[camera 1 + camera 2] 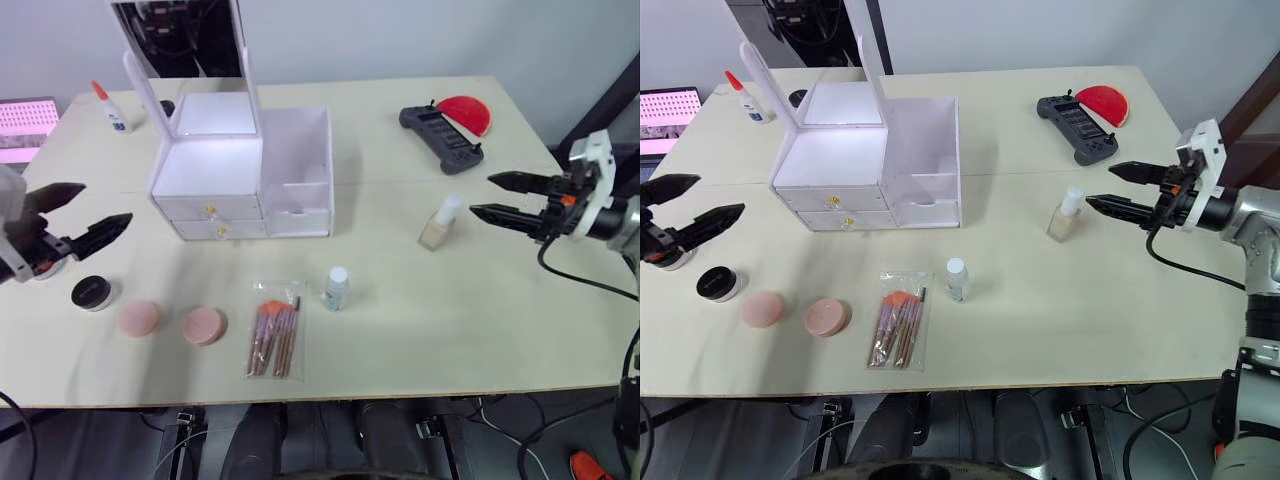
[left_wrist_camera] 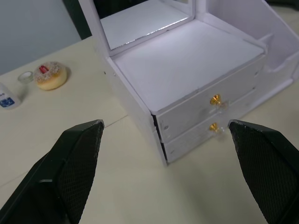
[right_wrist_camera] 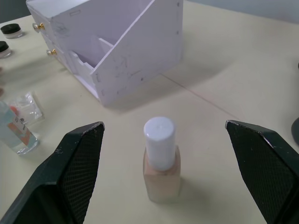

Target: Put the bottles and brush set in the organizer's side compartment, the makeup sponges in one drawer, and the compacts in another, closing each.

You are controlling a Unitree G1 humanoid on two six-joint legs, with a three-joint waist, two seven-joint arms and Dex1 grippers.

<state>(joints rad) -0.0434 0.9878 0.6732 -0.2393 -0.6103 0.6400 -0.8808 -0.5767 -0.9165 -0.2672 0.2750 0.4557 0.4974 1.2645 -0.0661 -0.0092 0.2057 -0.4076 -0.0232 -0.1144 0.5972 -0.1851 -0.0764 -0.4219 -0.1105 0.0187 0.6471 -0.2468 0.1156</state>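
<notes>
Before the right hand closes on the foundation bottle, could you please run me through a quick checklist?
1. Right hand open: ok.
2. Foundation bottle upright, centred between the fingers: ok.
3. Space around the bottle free of other items: ok.
4. Side compartment of the organizer open on top: ok.
5. Left hand open, away from the bottle: ok.
6. Both drawers shut: ok.

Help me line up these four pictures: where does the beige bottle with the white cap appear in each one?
Left eye view: beige bottle, right of the organizer.
Right eye view: same, by the open right gripper.
Left wrist view: not in it.
Right wrist view: centre, between the fingers.
Shared landmark: the organizer.
</notes>
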